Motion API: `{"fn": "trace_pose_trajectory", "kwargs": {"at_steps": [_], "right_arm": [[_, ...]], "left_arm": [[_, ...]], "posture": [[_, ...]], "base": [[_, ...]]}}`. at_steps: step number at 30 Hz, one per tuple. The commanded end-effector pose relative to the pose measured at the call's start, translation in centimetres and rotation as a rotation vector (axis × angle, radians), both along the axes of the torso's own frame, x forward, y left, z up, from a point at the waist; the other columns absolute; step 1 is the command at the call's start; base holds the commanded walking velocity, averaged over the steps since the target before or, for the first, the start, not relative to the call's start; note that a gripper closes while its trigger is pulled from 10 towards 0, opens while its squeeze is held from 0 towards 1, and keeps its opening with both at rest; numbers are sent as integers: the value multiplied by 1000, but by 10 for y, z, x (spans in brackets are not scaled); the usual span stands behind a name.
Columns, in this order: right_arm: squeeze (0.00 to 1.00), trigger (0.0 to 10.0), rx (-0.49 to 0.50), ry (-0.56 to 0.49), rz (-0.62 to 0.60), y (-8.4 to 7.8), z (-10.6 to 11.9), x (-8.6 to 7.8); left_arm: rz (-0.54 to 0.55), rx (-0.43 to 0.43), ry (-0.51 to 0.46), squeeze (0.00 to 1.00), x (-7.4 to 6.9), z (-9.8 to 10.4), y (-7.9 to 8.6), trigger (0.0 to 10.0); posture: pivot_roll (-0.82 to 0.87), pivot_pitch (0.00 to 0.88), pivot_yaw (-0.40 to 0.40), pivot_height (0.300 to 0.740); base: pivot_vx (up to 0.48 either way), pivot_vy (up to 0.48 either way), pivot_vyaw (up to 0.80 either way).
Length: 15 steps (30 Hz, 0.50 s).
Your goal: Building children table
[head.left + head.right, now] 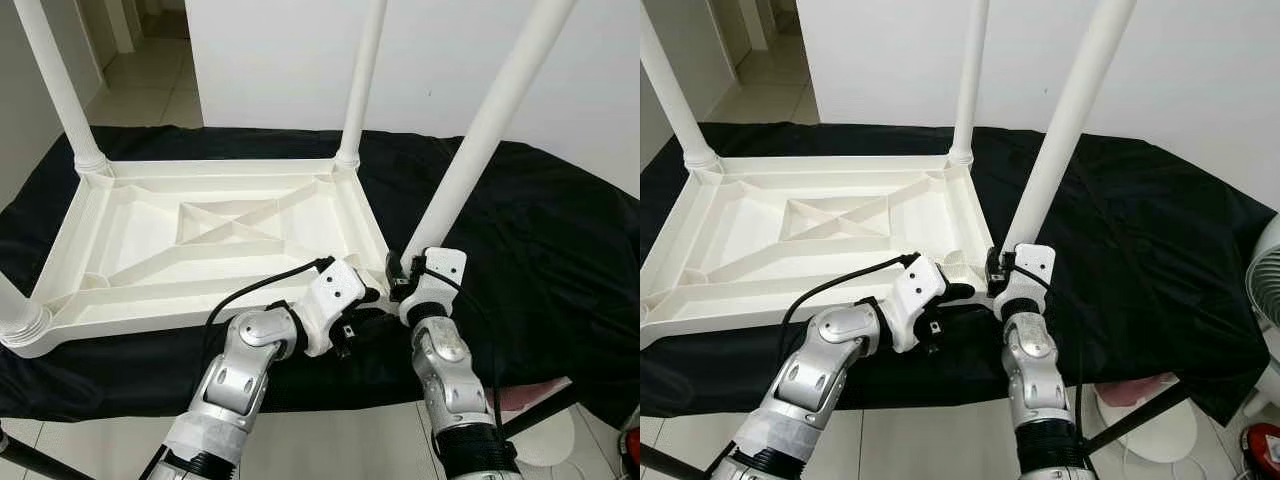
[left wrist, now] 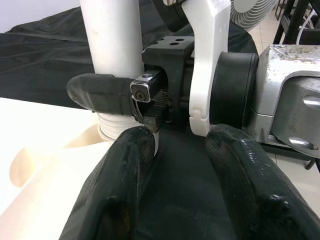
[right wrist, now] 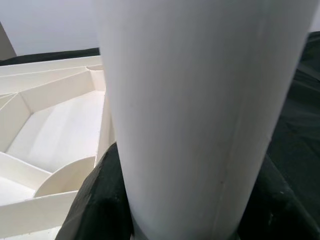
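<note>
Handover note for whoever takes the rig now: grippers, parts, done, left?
Right gripper: shut on the near-right leg, low by its base.
Left gripper: open, beside that base at the tabletop's near-right corner.
Tabletop: upside down on the black cloth.
Done: far-left leg, far-right leg and near-left leg stand in their corners.
Left: near-right leg leans, likely not fully seated; finish it, then flip the table.
</note>
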State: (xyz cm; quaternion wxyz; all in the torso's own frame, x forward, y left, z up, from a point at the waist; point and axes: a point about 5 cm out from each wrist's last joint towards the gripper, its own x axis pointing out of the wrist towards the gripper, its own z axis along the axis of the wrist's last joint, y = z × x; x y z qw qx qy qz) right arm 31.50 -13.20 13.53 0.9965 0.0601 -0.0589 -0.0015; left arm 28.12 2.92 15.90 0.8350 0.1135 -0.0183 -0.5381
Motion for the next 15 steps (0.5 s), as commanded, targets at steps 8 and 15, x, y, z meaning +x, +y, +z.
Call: {"fn": "trace_pose_trajectory", "kwargs": {"at_steps": [8,15], "right_arm": [[1000,10000,67,-30,68,-11,5,-5],[0,10000,10,-2,135,-29,2,-13]], "left_arm": [[132,-6,-25,0,5,1,2,10000],[131,-3,-27,0,4,1,3,10000]], "posture": [[43,14,-63,740],[43,13,-62,740]], "base": [[0,0,0],[0,0,0]]}}
